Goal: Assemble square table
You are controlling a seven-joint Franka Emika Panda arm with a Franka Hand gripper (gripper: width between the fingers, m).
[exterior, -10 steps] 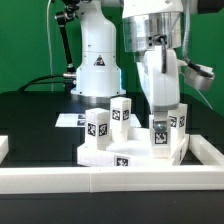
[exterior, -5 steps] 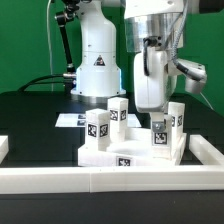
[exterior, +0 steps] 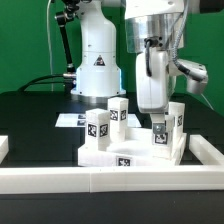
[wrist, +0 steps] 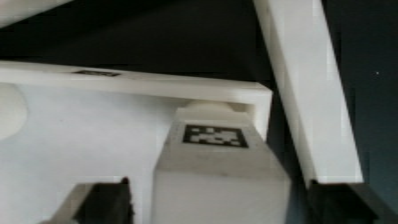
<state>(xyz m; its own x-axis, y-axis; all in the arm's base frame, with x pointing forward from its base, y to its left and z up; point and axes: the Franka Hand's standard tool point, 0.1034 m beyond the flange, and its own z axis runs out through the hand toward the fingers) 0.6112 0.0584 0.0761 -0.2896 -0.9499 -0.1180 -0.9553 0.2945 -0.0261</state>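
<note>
Exterior view: the white plastic square slab with a raised rim (exterior: 128, 152) lies flat on the black surface (exterior: 35, 115), just behind the long white border wall (exterior: 110, 178) that runs across the front. Four short white blocky legs with black-and-white tags stand upright on the slab: one at the corner toward the exterior view's left (exterior: 98, 128), one further back near the middle (exterior: 120, 113), one at the far corner on the exterior view's right (exterior: 176, 118), and one at the near corner on that side (exterior: 160, 137). The white arm's hand (exterior: 158, 122) hangs directly over this last leg, its fingertips at the leg's top; whether they press the leg cannot be told from here. Wrist view: the tagged leg (wrist: 217, 160) sits centred below the camera, two dark fingers (wrist: 111, 200) visible, one on each side of it, so the hand appears part open. A flat printed tag sheet (exterior: 70, 120) lies behind the slab.
</note>
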